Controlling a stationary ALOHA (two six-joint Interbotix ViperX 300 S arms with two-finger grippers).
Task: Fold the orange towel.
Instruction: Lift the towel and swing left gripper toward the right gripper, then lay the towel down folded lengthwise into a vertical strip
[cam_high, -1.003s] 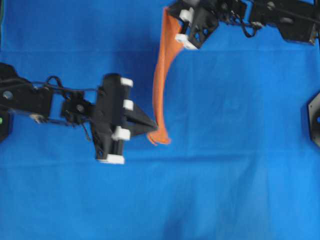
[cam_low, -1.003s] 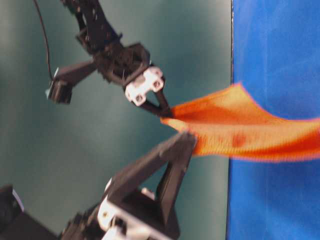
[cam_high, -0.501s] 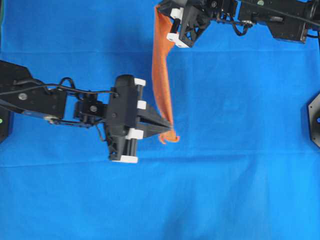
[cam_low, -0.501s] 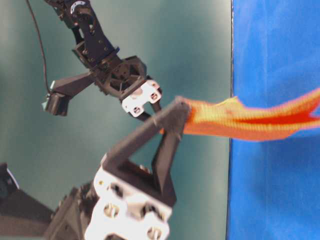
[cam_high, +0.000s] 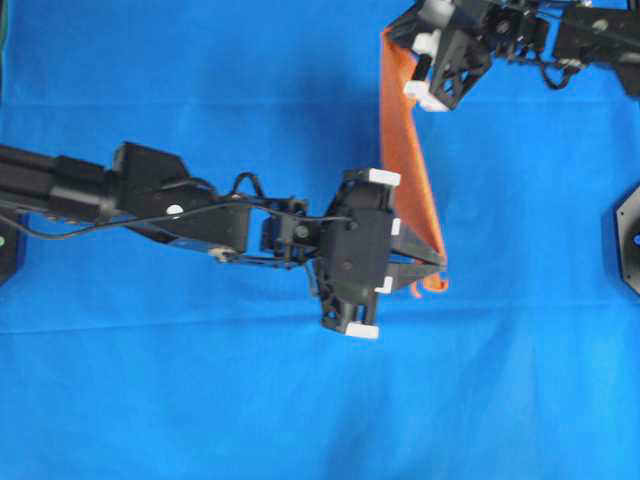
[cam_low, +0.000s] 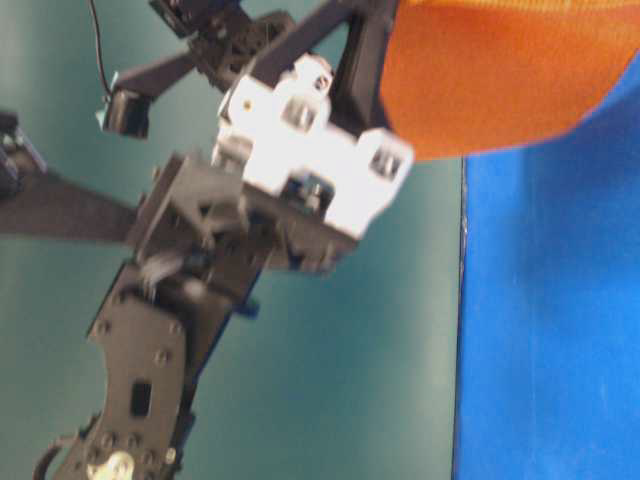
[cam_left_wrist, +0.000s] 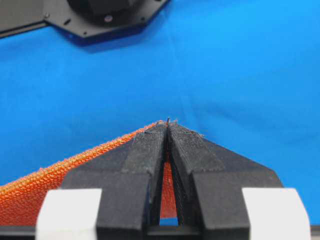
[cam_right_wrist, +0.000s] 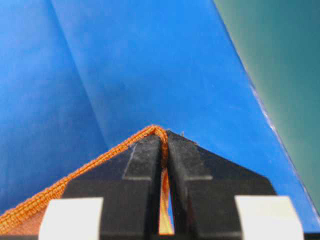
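Observation:
The orange towel hangs stretched in the air between my two grippers, above the blue table cloth. My left gripper is shut on its near corner, right of centre. My right gripper is shut on the far corner at the top edge. In the left wrist view the towel runs off to the left from the shut left gripper. In the right wrist view the hem wraps over the tip of the shut right gripper. In the table-level view the towel fills the upper right.
A black arm base sits at the right edge of the overhead view and shows at the top of the left wrist view. The table's far edge meets a green wall. The left arm reaches across the middle.
Both grippers have carried the towel to the right. The left arm has reached further across the table, and the towel has risen to the top of the table-level view.

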